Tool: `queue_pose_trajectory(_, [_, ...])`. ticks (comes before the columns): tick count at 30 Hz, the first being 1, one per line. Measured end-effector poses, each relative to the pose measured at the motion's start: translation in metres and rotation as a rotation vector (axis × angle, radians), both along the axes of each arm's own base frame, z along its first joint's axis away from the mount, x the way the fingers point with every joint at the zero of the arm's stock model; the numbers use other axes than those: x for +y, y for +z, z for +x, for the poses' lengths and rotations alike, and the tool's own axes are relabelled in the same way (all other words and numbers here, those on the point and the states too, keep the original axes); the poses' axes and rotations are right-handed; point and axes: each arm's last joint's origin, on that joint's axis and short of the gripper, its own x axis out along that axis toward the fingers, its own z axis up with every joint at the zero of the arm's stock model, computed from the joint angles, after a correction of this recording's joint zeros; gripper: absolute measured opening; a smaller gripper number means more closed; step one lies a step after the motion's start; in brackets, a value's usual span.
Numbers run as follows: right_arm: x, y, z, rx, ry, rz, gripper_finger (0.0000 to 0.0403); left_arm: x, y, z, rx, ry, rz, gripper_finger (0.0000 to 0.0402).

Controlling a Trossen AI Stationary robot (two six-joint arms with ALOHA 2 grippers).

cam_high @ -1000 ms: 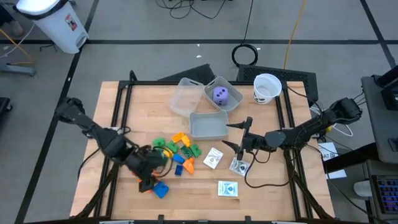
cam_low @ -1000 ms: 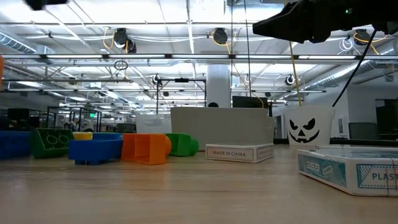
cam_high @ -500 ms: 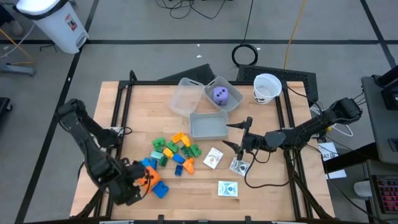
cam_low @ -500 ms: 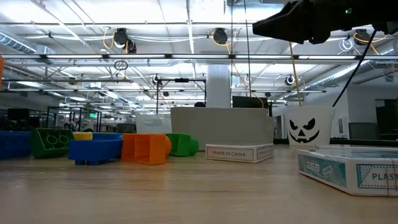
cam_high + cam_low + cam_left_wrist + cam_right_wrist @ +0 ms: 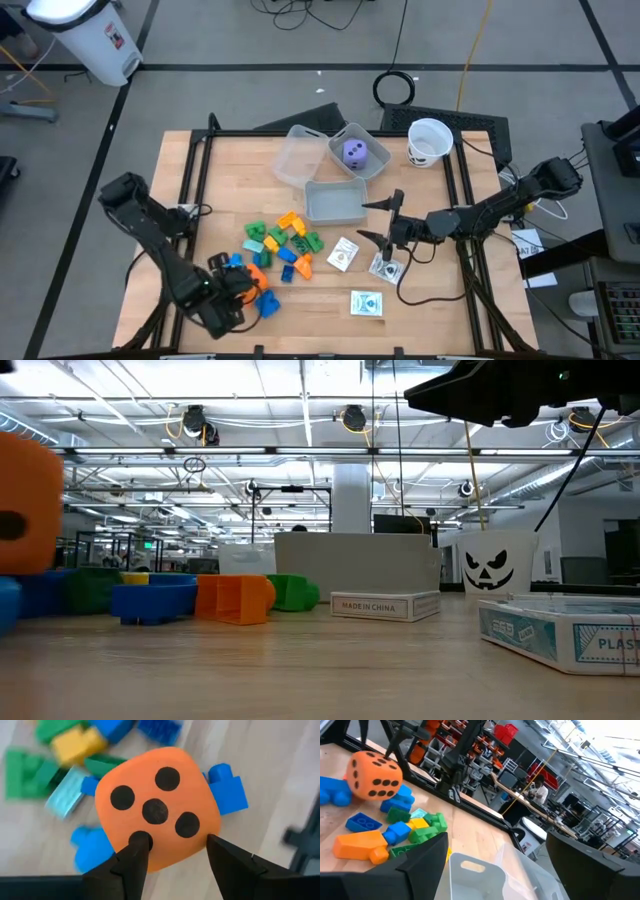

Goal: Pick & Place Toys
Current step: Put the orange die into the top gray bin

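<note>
Along the near left edge of the desk (image 5: 210,170), the left hand (image 5: 243,290) is gripping the orange die (image 5: 157,807) between its 2 fingers (image 5: 132,860), holding it clear of the wood just beside a blue block (image 5: 267,303). In the low view the die (image 5: 28,505) is hanging above the row of blocks. Open wood is lying to the left of the pile and along the far left part of the desk, while the near right part is carrying the cards.

The pile of blocks (image 5: 282,242) is sitting near the middle of the desk, green, yellow, orange and blue pieces touching one another. To its right, 3 small white cards are lying flat and apart: one (image 5: 344,254) near the pile, one (image 5: 386,267) under the right hand, one (image 5: 366,303) nearest the near edge. 3 bins (image 5: 336,200) are clustered at the far middle, and the purple die (image 5: 354,152) is resting inside the far right one. A white cup (image 5: 429,140) with a pumpkin face is standing at the far right corner.

The right hand (image 5: 385,220) is hovering between the bins and the cards with its fingers spread wide, holding nothing. Behind the desk a large workshop with ceiling lights is showing.
</note>
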Motion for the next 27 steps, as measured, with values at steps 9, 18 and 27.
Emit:
queue_pose_trajectory(9, [0.0,0.0,0.0,0.002,-0.001,0.001,0.0325,0.03,-0.004,0.037,-0.035,0.184,-0.045,0.0243])
queue_pose_trajectory(18, [0.0,-0.001,0.0,0.009,-0.002,-0.001,0.0325,0.067,-0.003,0.062,0.079,0.166,-0.164,0.0341])
queue_pose_trajectory(27, [0.0,-0.001,0.0,0.008,-0.002,-0.001,0.0325,0.066,-0.004,0.057,0.219,0.214,-0.3,0.0359])
